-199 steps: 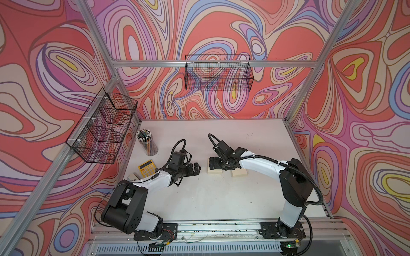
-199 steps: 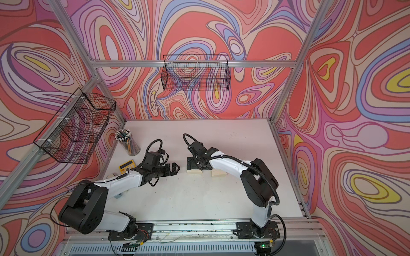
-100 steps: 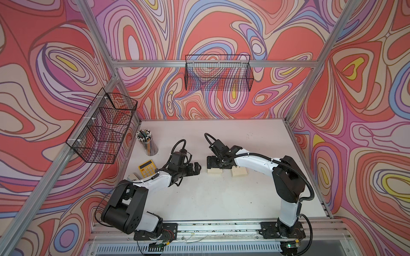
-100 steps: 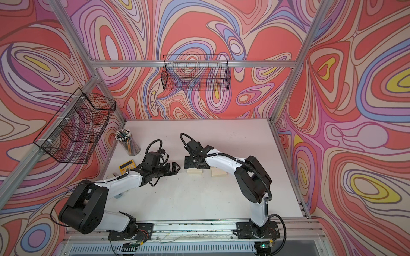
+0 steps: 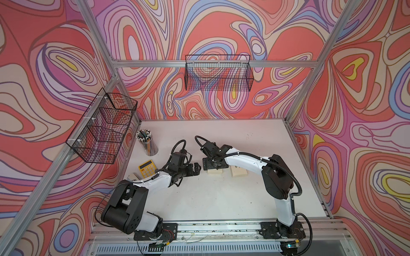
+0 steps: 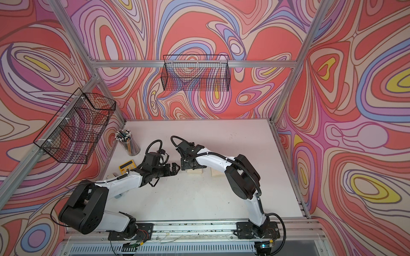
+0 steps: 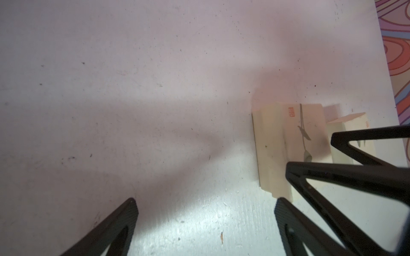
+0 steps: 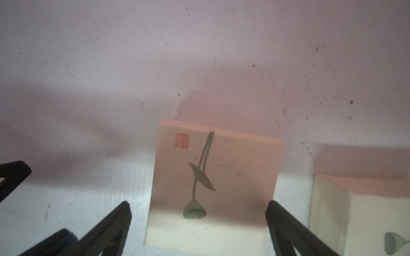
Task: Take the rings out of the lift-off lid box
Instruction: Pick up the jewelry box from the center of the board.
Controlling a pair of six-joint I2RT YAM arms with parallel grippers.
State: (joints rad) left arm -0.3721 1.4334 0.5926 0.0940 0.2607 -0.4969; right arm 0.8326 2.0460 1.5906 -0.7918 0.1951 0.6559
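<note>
Two cream boxes lie mid-table. The lift-off lid box (image 8: 213,184) has its lid on, printed with a lotus stem and a red seal; both wrist views show it (image 5: 214,172) (image 6: 194,172). My right gripper (image 8: 198,206) is open and points down over it, one finger on each side, apart from the walls (image 5: 214,165). My left gripper (image 7: 205,212) is open over bare table just left of this box (image 7: 284,146), and it holds nothing (image 5: 197,169). The rings are hidden.
A second cream box (image 5: 238,171) (image 8: 359,217) sits just right of the first. A pencil cup (image 5: 147,141) and a yellow calculator (image 5: 148,171) stand at the left. Wire baskets hang on the back wall (image 5: 218,75) and the left wall (image 5: 102,126).
My right gripper has shifted left and lowered, so its open fingers now straddle the lidded box. The left arm has not moved.
</note>
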